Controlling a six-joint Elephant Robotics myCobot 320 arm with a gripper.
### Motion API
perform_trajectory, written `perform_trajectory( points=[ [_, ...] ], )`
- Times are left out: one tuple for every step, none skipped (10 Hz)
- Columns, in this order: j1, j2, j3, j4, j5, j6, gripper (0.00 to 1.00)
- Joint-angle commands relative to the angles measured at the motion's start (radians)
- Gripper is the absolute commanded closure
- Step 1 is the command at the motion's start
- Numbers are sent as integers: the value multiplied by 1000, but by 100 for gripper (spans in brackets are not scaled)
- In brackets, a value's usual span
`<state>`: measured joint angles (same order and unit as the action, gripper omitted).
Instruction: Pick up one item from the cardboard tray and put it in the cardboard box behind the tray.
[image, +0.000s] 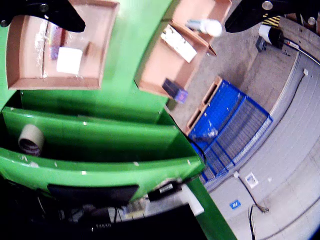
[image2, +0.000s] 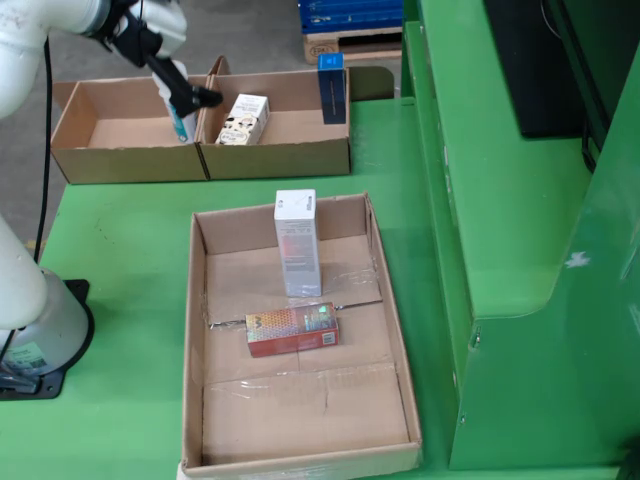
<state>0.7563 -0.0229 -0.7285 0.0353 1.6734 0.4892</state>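
In the still view, the cardboard tray (image2: 196, 300) holds an upright white carton (image2: 296, 245) and a flat red carton (image2: 292, 330). Behind it stand two joined cardboard boxes (image2: 130, 160). The right one holds a white printed carton (image2: 243, 119) and a blue carton (image2: 332, 88). My gripper (image2: 188, 96) hovers over the divider between the boxes. A white-and-blue tube (image2: 177, 120) stands just below it in the left box. In the gripper view the black fingers (image: 60, 15) are spread wide, and the tube (image: 205, 26) rests against the divider, free of them.
A raised green shelf (image2: 480, 200) and a black panel (image2: 530, 60) stand to the right of the tray. The arm's base (image2: 35, 325) is at the left edge. A tape roll (image: 31, 139) lies in a green bin. A blue wire cage (image: 227, 130) stands on the floor.
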Motion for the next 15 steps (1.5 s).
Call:
perform_trajectory(
  points=[
    [-677, 847, -523, -633, 284, -258, 0],
    [-832, 822, -502, -681, 355, -385, 0],
    [-1086, 731, -426, -786, 459, -620, 0],
    [-1350, 557, -267, -944, 543, -918, 0],
    [-1350, 557, -267, -944, 543, -918, 0],
    [-1602, 291, -25, -1123, 600, -1236, 0],
    [-1762, -46, 402, -1353, 619, -1471, 0],
    [-1762, -46, 402, -1353, 619, -1471, 0],
    [-1762, -46, 402, -1353, 619, -1471, 0],
    [-1762, -46, 402, -1353, 619, -1471, 0],
    [-1762, -46, 402, -1353, 619, -1471, 0],
    [-1762, -46, 402, -1353, 619, -1471, 0],
    [-1762, -46, 402, -1353, 619, -1471, 0],
    [-1762, -46, 402, -1353, 619, -1471, 0],
    [-1762, -46, 402, -1353, 619, -1471, 0]
  ],
)
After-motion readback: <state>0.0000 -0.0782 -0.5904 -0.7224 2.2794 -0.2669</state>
